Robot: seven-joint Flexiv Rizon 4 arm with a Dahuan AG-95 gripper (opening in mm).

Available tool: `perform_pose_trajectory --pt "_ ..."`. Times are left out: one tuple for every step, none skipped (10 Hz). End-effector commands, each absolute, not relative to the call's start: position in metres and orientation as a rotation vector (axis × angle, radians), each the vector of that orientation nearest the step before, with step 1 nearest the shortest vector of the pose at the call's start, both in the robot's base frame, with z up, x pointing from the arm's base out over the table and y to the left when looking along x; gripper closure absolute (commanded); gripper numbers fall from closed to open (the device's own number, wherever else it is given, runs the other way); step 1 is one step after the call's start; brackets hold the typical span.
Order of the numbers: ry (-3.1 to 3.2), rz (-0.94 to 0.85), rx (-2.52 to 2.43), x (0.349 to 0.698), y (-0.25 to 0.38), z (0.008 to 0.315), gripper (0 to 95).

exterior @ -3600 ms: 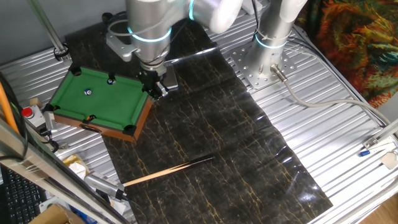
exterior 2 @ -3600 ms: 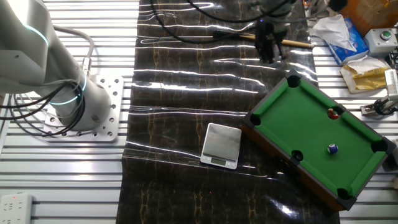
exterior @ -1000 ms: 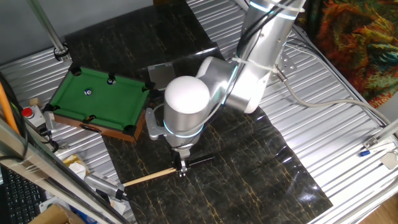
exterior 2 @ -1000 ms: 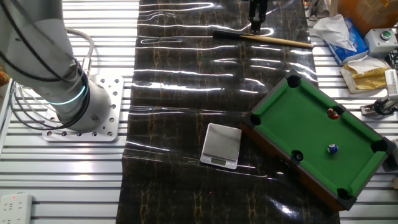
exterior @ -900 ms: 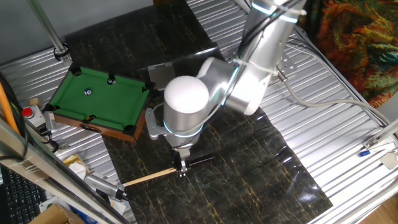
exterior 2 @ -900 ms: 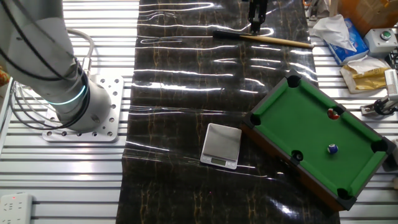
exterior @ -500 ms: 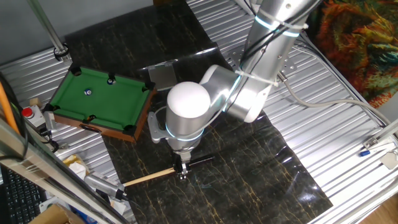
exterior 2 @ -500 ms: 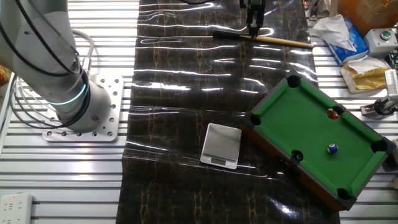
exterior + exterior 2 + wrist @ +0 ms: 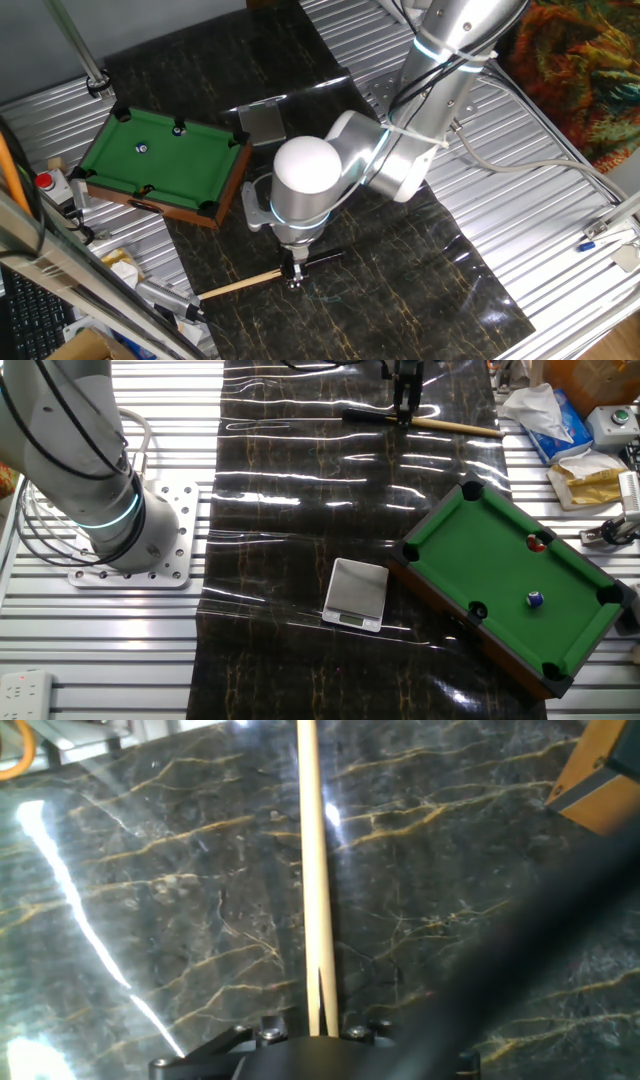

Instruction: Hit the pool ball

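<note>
The wooden cue stick (image 9: 265, 276) lies on the dark marble-pattern mat, with its dark butt end (image 9: 325, 257) to the right. My gripper (image 9: 295, 280) is down on the cue near its dark end, one jaw on each side, and looks open. In the other fixed view my gripper (image 9: 403, 408) stands over the cue (image 9: 450, 427). In the hand view the cue (image 9: 313, 870) runs straight up from under the gripper body. The small green pool table (image 9: 160, 160) sits at the left with a blue ball (image 9: 141, 149) on it. The other fixed view shows the blue ball (image 9: 535, 599) and a red ball (image 9: 535, 542).
A silver scale (image 9: 357, 594) lies on the mat beside the pool table (image 9: 500, 575). The arm's base plate (image 9: 425, 110) is at the back. Clutter, including tissue (image 9: 540, 405) and tools (image 9: 150, 295), lines the table edge near the cue tip.
The arm has swung far across from beside the pool table, and the gripper has come well down onto the cue. The cue and the balls have not moved.
</note>
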State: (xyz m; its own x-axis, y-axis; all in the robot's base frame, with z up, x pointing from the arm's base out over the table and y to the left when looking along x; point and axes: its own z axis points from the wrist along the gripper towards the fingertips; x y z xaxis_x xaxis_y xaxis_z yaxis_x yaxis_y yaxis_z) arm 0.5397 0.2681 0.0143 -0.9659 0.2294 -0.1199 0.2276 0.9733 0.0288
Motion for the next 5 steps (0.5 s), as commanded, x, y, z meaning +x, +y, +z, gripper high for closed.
perform_pose_trajectory --pt "2.999 0.016 0.354 0.538 0.267 0.015 95.0" --pt "2.999 0.015 0.357 0.538 0.267 0.016 95.0" --pt "3.0 0.014 0.36 0.539 0.266 0.019 95.0" --pt "3.006 0.013 0.363 0.539 0.265 0.027 95.0" --pt "3.009 0.011 0.372 0.54 0.263 0.043 95.0"
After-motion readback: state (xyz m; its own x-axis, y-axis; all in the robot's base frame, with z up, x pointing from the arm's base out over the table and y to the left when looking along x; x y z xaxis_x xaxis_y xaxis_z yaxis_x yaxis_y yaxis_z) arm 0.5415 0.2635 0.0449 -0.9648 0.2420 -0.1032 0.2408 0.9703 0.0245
